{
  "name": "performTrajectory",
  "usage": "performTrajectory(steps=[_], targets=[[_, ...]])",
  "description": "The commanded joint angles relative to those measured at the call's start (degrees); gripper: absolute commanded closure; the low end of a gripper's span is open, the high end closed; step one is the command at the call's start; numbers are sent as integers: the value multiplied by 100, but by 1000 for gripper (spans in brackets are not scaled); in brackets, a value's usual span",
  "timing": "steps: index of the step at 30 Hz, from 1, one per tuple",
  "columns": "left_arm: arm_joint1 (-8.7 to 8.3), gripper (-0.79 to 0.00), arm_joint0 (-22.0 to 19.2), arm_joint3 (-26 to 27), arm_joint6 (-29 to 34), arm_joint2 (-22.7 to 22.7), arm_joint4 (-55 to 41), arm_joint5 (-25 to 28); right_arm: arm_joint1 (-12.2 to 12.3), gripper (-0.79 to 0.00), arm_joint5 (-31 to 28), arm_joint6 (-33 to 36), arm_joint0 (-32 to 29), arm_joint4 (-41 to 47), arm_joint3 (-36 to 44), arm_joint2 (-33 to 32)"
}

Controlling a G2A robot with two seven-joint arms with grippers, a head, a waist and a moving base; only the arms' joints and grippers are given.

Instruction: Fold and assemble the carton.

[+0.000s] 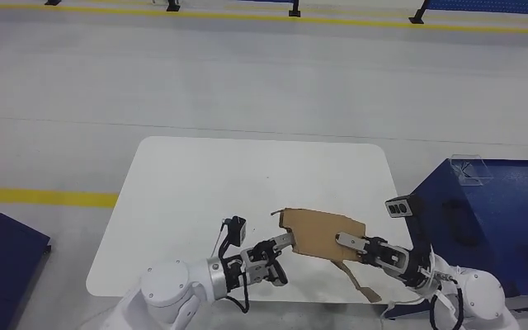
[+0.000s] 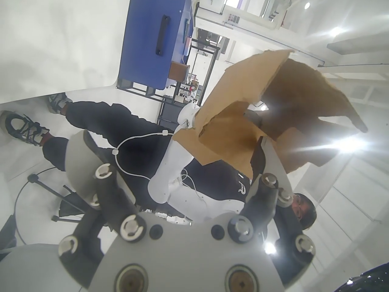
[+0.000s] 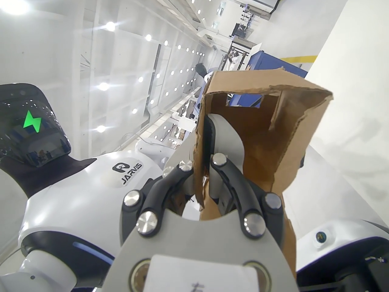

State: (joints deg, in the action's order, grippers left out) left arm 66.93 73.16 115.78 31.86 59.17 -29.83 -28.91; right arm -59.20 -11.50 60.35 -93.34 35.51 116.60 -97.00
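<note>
The brown cardboard carton (image 1: 318, 233) is held up, partly folded, over the table's front edge, with one flap hanging down toward the front right. My right gripper (image 1: 342, 239) grips it from the right. In the right wrist view this gripper (image 3: 202, 135) is shut on a side wall of the carton (image 3: 258, 129), one finger inside and one outside. My left gripper (image 1: 283, 242) is at the carton's left end. In the left wrist view its fingers (image 2: 267, 159) stand wide apart, one of them touching the edge of the carton (image 2: 243, 98); the gripper (image 2: 171, 144) is open.
The white table (image 1: 247, 181) stretches bare behind the carton. A blue cabinet (image 1: 478, 214) stands close beside the table's right edge, near my right arm. Another blue object (image 1: 16, 247) sits off the table to the left.
</note>
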Motion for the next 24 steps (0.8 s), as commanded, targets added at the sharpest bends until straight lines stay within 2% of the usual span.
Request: performTrajectory(steps=[1,7,11,15,21,24], targets=[[4,-785,-33,-8,47,-39,-11,-4,2,0,62,30,21,54,-22,38],[16,-785,-123,-11,141,-231,83,-43,2,0,553,111,117,389,-180,275],[31,-785,-122,-32,88,-194,-32,219,-4,0,1061,282,281,915,-448,494],[-4,-785,147,152,187,171,-411,603,-14,0,1663,475,534,1710,-879,606],[-116,-785,781,424,770,1067,-1108,1172,-27,0,2484,773,920,2827,-1449,650],[-173,-785,975,422,867,1358,-1015,1055,-36,0,2884,926,1061,3331,-1621,687]])
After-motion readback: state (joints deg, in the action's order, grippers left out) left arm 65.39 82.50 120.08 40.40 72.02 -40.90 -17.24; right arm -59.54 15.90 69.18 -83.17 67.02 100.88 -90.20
